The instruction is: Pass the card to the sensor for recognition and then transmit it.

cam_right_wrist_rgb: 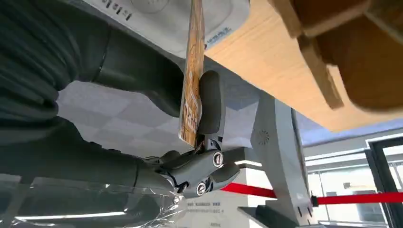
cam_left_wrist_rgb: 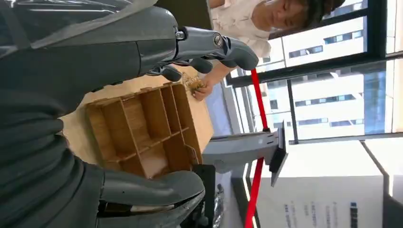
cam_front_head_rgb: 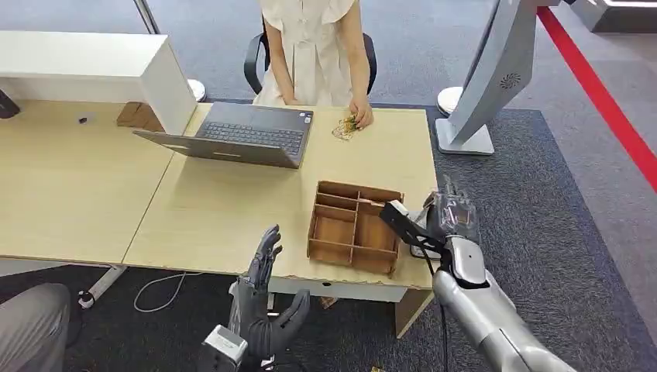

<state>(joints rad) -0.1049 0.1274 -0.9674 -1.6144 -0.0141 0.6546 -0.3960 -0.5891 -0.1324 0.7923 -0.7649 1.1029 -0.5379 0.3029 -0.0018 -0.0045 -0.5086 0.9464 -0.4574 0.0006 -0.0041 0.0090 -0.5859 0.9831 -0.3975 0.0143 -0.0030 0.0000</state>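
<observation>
You had the left hand [cam_front_head_rgb: 259, 298] spread and holding nothing, just left of the wooden organizer [cam_front_head_rgb: 352, 226] at the table's [cam_front_head_rgb: 217, 217] near edge; right of the organizer, your right hand [cam_front_head_rgb: 449, 225] pinched the card [cam_right_wrist_rgb: 191, 85] between thumb and fingers

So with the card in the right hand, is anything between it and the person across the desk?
Yes: the wooden divided tray sits just left of the right hand and its card. Beyond it the desk is bare up to the person's hand; the laptop lies off to the left.
</observation>
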